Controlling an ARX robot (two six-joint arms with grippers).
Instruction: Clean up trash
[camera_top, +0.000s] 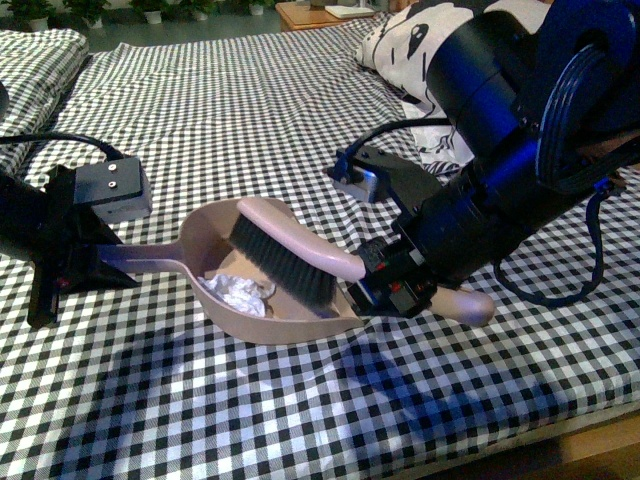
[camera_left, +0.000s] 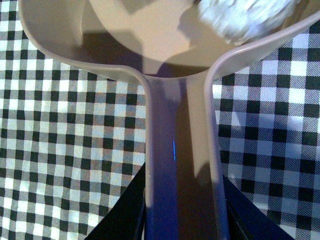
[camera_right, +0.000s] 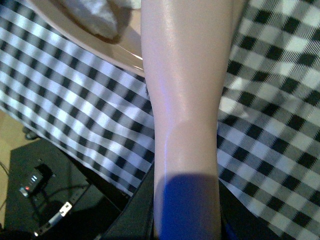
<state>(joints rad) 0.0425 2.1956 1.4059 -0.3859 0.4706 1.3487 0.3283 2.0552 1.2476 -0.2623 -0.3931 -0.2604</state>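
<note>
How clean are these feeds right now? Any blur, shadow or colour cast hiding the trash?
Front view: blue cast, arm shadows on the cloth; trash sharp in the dustpan.
Left wrist view: trash blurred at the edge, shadow across the dustpan.
Right wrist view: brush handle soft, blue-tinted near the gripper.

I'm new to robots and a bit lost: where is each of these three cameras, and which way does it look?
Front view: on the body, facing forward over the checked cloth; both arms show.
Left wrist view: on the left arm, looking along the dustpan handle in the left gripper.
Right wrist view: on the right arm, looking along the brush handle.
All three show the trash.
</note>
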